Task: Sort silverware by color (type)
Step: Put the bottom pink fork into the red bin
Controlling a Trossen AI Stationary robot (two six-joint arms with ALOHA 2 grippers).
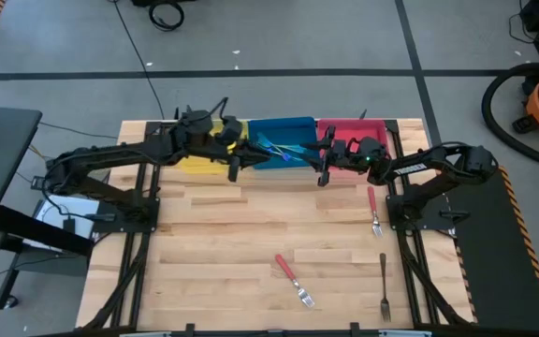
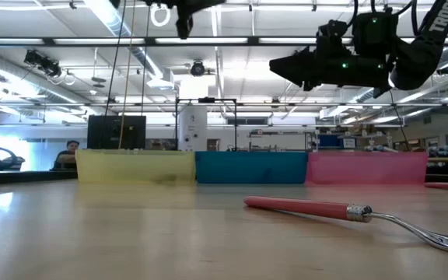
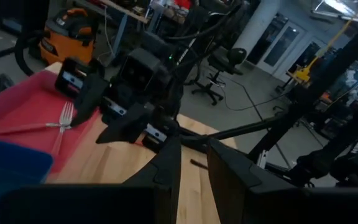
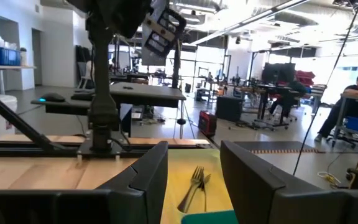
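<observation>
Both your left gripper [image 1: 233,168] and right gripper [image 1: 324,174] hang with fingers a little apart and empty over the bench [image 1: 251,234], because three forks [image 1: 294,279] wait unsorted.

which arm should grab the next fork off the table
Probably the right gripper: two loose forks, one red-handled and one dark, lie by its base, while the left gripper hovers at the bins.

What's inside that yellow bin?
The yellow bin holds dark metal forks, two at least. From above, the left arm covers most of it, so any more can't be seen.
</observation>
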